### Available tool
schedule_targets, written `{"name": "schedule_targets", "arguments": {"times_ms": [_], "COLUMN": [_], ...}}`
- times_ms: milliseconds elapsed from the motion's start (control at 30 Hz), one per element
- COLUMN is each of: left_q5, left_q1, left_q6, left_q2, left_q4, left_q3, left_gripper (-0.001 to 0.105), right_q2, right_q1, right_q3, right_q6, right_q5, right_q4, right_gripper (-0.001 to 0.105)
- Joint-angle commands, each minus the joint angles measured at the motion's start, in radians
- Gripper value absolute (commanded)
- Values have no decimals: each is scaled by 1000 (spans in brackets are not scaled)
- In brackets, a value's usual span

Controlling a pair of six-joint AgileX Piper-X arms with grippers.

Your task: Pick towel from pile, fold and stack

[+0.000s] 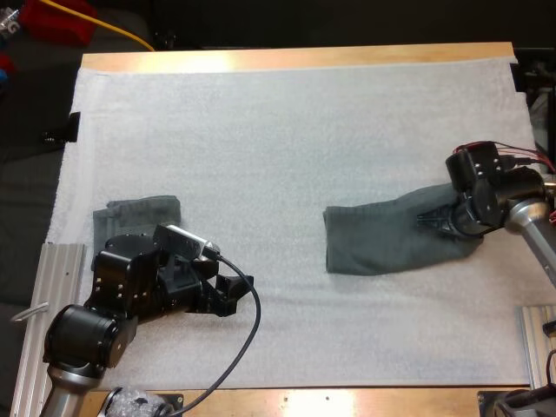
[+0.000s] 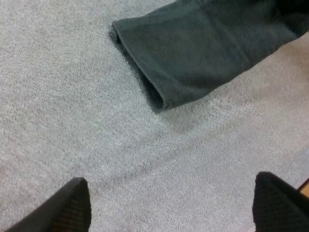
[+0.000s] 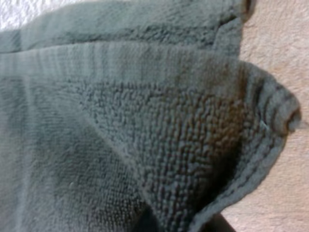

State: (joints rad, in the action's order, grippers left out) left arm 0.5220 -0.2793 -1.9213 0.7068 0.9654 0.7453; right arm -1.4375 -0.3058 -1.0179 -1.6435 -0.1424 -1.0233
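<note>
From the near side, the high camera looked forward and down over the whole tabletop. The left wrist camera faced the mat closely; the right sat nearly against the towel, which all three shared.

A: Surface?
B: Noted white mat spread over wooden table, bare wood showing along far edge.
A: Off the mat?
B: Logged ribbed metal rail beside near left edge, second rail at near right. Yellow cable beyond far left corner.

dark grey-green towel, white mat
</note>
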Motion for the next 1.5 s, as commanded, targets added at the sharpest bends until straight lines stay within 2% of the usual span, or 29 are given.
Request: {"name": "schedule_targets", "arguments": {"times_ms": [0,200,433,800,1000,1100,1200,1233,1333,1467], "left_q5": [-10,-10,-10,-10,-10,-10,-10,-10,-10,-10], "left_q1": [-5,-5,-5,-5,-5,-5,-5,-5,-5,-5], "left_q6": [-10,-10,-10,-10,-10,-10,-10,-10,-10,-10], "left_q2": [-5,-5,-5,-5,-5,-5,-5,-5,-5,-5], "left_q4": [-5,-5,-5,-5,-5,-5,-5,-5,-5,-5], "left_q3": [9,9,9,9,9,9,9,9,9,9], "left_gripper": [67,67,67,67,67,67,67,67,67,67], "right_q2": [12,-10,-90,-192,-224,-230,-231,-231,-231,-225], "right_q1": [-15,-125,-191,-211,-211,-211,-211,-211,-211,-211], "right_q3": [-8,-8,-8,-8,-8,-8,-8,-8,-8,-8], "right_q6": [1,88,239,389,425,444,444,444,434,429], "right_q5": [11,26,158,320,389,390,428,458,557,596], "right_q4": [1,43,117,222,273,294,326,345,392,414], "right_gripper": [1,2,2,2,2,11,31,42,60,65]}}
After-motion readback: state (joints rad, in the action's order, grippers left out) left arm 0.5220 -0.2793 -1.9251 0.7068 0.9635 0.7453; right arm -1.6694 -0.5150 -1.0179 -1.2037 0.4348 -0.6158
